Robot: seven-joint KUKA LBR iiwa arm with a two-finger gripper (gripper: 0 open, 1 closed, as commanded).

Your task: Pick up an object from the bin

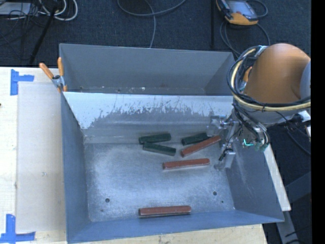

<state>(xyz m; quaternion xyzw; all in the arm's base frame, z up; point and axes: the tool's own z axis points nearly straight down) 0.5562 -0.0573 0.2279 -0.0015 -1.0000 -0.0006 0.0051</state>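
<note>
Hanging low by the right wall of the grey bin (pixel 76 151), the gripper (pixel 224 157) sits under the arm's big orange cover (pixel 277 72), with looped cables round its wrist. From here I cannot tell whether it is open or closed, and nothing can be seen held in it.

The nearest thing to it is a slanted reddish-brown bar (pixel 202 145). This lies on the bin floor right of centre, and its raised right end runs up against the gripper's metal body, though whether they touch I cannot make out. Just below it lies a second reddish-brown bar (pixel 186 163), nearly level, its right end just beside the gripper's lower tip.

A short dark green bar (pixel 195 139) lies right behind the slanted one, along its upper edge. Further left, near the middle of the floor, lie two more dark green bars (pixel 155 138) — one above the other, close together. A third reddish-brown bar (pixel 165 211) lies alone along the front wall, well apart from the gripper.
</note>
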